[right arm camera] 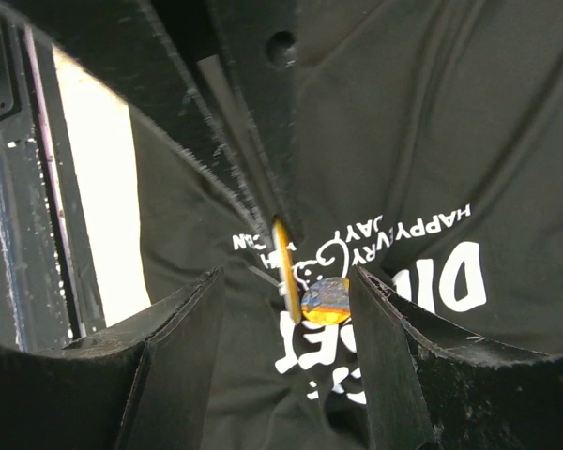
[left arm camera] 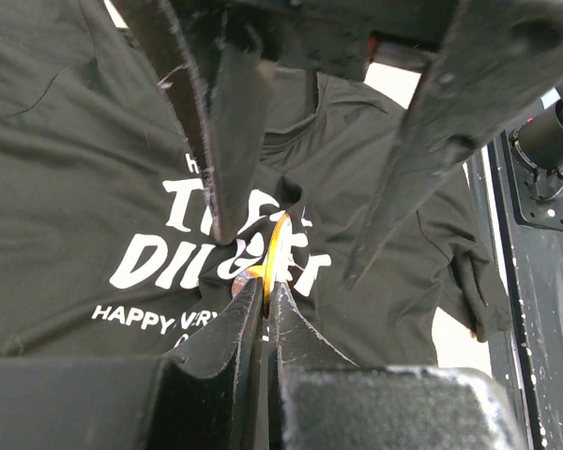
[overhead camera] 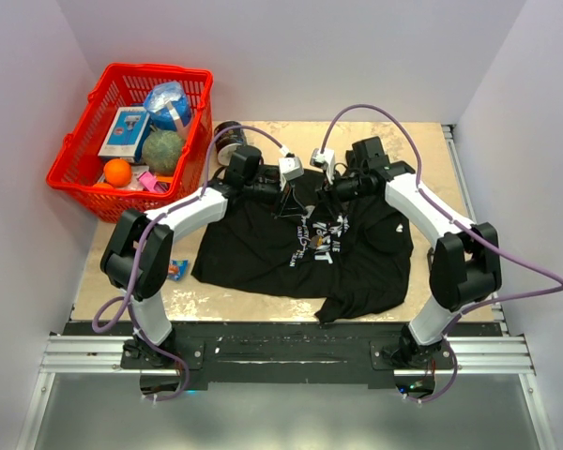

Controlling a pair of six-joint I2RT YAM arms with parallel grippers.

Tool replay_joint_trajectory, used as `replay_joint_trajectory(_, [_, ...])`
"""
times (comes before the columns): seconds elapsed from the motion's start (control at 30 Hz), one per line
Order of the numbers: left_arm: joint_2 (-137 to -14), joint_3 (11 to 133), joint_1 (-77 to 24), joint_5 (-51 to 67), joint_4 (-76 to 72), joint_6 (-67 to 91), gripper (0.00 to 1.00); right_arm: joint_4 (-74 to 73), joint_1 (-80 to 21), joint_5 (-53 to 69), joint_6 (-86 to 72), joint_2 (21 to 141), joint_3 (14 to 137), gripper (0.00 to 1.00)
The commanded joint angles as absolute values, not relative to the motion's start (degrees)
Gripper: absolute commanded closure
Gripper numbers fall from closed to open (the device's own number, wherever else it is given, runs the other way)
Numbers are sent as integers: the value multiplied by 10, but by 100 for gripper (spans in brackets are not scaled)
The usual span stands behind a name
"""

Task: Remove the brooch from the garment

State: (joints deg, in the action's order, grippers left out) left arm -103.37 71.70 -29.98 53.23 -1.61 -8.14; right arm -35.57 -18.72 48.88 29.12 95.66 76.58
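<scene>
The black T-shirt [overhead camera: 253, 248] with white lettering lies spread on the table and also shows in the left wrist view [left arm camera: 66, 187]. The brooch is a thin yellow disc seen edge-on [right arm camera: 283, 267] with a round iridescent blue-orange piece [right arm camera: 326, 300] beside it, on the chest print. My left gripper [left arm camera: 266, 281] is shut on the disc's edge [left arm camera: 280, 246], and the cloth rises in a small peak there [overhead camera: 289, 202]. My right gripper [right arm camera: 286, 277] is open, its fingers [right arm camera: 183, 337] either side of the brooch without touching it. Both grippers meet near the collar [overhead camera: 305, 192].
A red basket [overhead camera: 75, 178] at the back left holds an orange, a green ball, a box and a blue bag. A dark cylinder [overhead camera: 227, 134] lies behind the shirt. A small coloured item [overhead camera: 176, 269] lies by the shirt's hem. The black front rail [overhead camera: 281, 337] borders the table.
</scene>
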Motion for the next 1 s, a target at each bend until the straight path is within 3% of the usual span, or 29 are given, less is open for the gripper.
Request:
replay_joint_trajectory(0.0, [-1012,740,-294,549,-18,-93,100,-332,-191,480,285,964,795,42])
replay_joint_trajectory(0.53, [-1017,744,-289,548,-23,-89,100,-345,-191,482,294,976,804,55])
replay_joint_trajectory(0.97, [-1020,745,-288,552,-27,-83,100,-326,-192,464,252,990,810,57])
